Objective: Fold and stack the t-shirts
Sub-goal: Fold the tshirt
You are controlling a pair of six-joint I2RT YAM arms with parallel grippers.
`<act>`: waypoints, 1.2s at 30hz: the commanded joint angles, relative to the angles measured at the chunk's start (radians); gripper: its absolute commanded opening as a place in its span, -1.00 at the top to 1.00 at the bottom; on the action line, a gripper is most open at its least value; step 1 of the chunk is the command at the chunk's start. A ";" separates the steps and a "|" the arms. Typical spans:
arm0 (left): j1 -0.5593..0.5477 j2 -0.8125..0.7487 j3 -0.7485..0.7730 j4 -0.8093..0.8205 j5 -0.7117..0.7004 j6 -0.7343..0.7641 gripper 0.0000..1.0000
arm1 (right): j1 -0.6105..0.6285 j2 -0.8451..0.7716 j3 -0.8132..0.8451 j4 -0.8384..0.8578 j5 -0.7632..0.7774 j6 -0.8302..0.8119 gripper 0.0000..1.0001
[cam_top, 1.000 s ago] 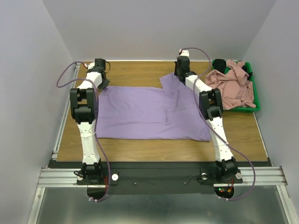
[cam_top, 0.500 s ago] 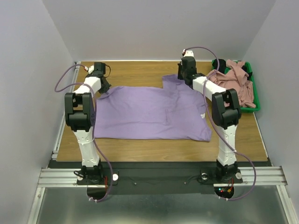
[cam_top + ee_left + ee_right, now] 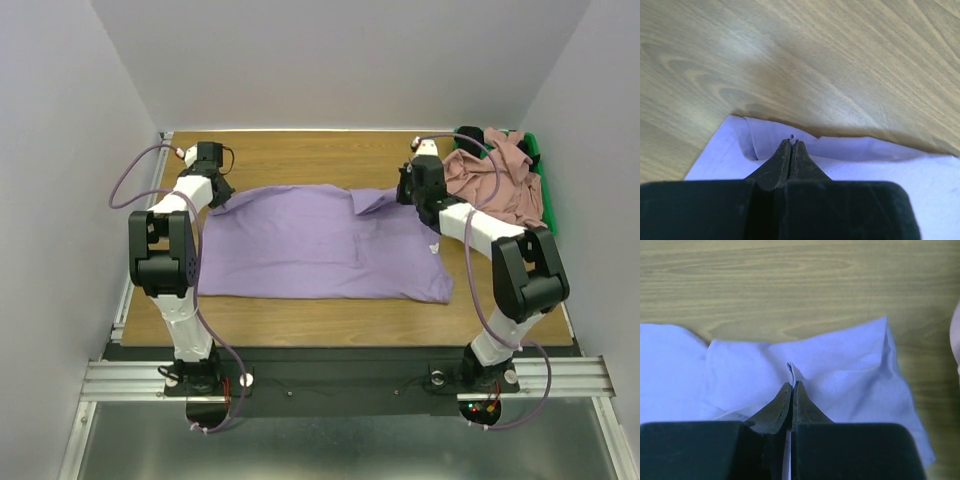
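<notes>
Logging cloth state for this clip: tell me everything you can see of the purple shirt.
The purple shirt is soft, thin-looking cloth, spread nearly flat across the wooden table, with light creases and a flap folded over at its far right corner. A small white tag shows near its right edge. The left gripper is shut on its far-left edge, the right gripper on a pinch of the far-right flap.
</notes>
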 commanded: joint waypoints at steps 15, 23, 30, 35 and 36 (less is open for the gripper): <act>0.003 -0.220 -0.159 -0.002 -0.106 0.010 1.00 | 0.010 -0.469 -0.313 -0.063 -0.010 0.128 0.99; 0.008 -0.254 -0.213 -0.008 -0.135 -0.008 1.00 | 0.010 -0.577 -0.367 -0.179 -0.045 0.168 0.99; 0.011 -0.271 -0.195 -0.035 -0.140 -0.012 1.00 | 0.010 -0.643 -0.396 -0.248 -0.048 0.182 0.99; 0.011 -0.289 -0.173 -0.055 -0.131 -0.005 1.00 | 0.010 -0.684 -0.398 -0.292 -0.063 0.192 0.99; 0.011 -0.295 -0.175 -0.052 -0.129 -0.002 1.00 | 0.010 -0.689 -0.398 -0.307 -0.066 0.194 0.99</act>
